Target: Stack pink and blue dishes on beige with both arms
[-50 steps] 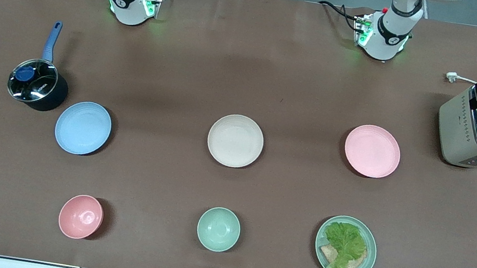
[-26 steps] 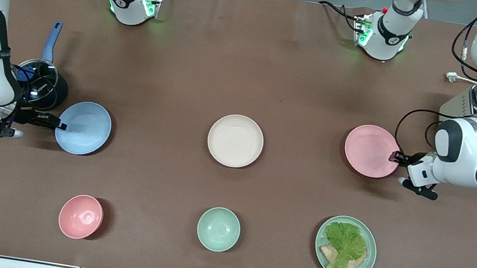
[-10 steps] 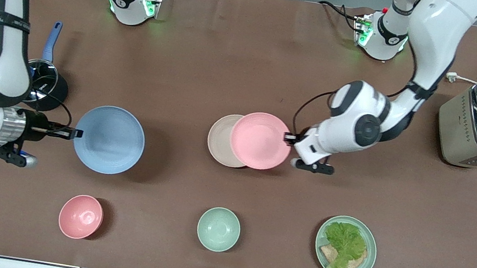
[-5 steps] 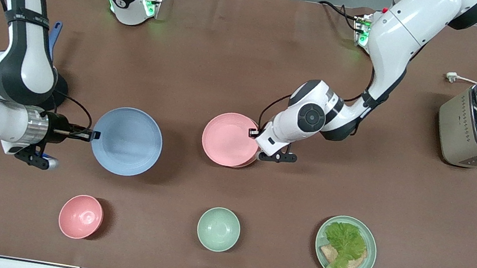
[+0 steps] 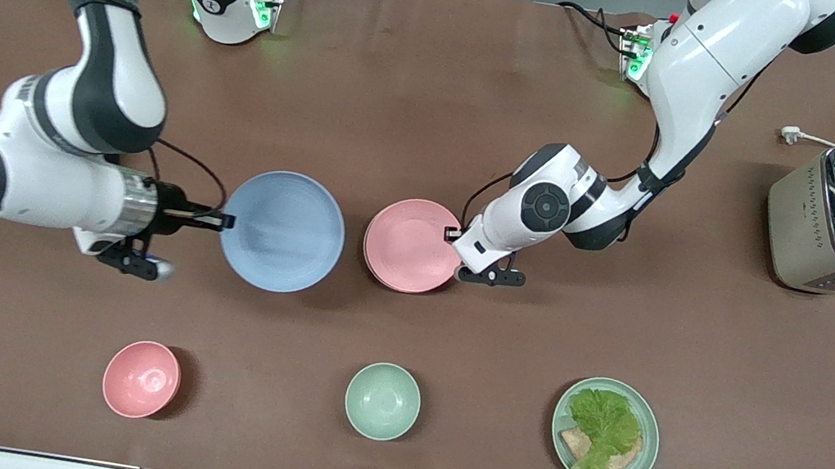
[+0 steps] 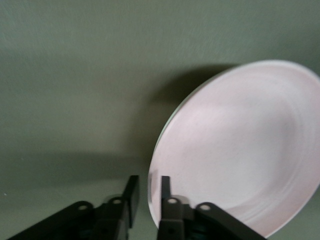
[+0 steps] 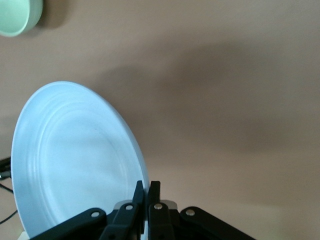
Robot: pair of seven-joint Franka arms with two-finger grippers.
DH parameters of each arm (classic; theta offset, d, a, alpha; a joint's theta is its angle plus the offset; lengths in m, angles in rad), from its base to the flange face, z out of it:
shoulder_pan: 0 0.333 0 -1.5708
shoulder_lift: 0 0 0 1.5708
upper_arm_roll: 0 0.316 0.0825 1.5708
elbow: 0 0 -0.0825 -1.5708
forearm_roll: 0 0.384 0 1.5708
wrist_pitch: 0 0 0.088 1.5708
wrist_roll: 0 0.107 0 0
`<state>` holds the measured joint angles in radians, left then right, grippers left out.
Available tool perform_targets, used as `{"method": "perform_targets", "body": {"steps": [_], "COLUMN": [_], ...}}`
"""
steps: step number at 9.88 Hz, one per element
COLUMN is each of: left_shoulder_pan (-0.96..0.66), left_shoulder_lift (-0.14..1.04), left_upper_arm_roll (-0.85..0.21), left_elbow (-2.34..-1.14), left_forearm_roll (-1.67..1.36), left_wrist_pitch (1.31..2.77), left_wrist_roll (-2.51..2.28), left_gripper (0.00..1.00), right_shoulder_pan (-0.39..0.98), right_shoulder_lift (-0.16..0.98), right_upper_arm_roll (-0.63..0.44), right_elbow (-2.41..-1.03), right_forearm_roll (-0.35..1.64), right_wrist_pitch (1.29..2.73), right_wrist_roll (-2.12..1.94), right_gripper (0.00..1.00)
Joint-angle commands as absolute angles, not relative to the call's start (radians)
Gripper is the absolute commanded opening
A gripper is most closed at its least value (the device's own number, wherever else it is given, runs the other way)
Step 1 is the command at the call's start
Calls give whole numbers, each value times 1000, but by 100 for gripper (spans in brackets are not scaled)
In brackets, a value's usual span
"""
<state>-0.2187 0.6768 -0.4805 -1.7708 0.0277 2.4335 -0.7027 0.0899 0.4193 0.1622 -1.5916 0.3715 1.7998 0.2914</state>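
From the front, the left gripper [image 5: 456,234] sat at the rim of the pale pink matte round plate [image 5: 412,245], which lay on the cream-beige plate, of which only a thin edge [image 5: 366,260] showed beneath. The right gripper [image 5: 225,221] clamped the rim of the light blue matte round plate [image 5: 283,231], held over the brown table [image 5: 439,89] just beside the pink plate, toward the right arm's end.

In the left wrist view, the left gripper [image 6: 148,192] had its fingers [image 6: 132,195] spread slightly, with the pink plate's [image 6: 240,145] rim between them.

In the right wrist view, the right gripper [image 7: 146,200] pinched the blue plate's [image 7: 75,160] rim tight; a small mint-green bowl [image 7: 17,15] sat well apart on the table.
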Motion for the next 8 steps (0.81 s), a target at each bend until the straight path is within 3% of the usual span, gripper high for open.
{"method": "perform_targets", "body": {"steps": [1, 4, 6, 8], "left_shoulder_pan": [-186, -175, -166, -156], "left_shoulder_lift": [568, 318, 192, 76], "left_upper_arm_roll": [-469, -303, -209, -91], "left_elbow": [-1793, -1821, -1815, -1818], "left_forearm_roll": [54, 35, 47, 37], "left_wrist_pitch": [2405, 2193, 2016, 1958], "left_wrist_roll": [-687, -444, -280, -72], "left_gripper": [100, 100, 100, 100], "right_shoulder_pan": [80, 83, 95, 132], "right_shoulder_lift": [342, 339, 377, 423], "right_upper_arm_roll": [260, 414, 477, 486], "right_elbow": [-1762, -1965, -2020, -2068], "right_forearm_roll": [356, 365, 365, 365], "right_wrist_pitch": [1943, 2341, 2512, 2670], "right_wrist_roll": [325, 383, 442, 454], "right_gripper": [1, 1, 1, 1]}}
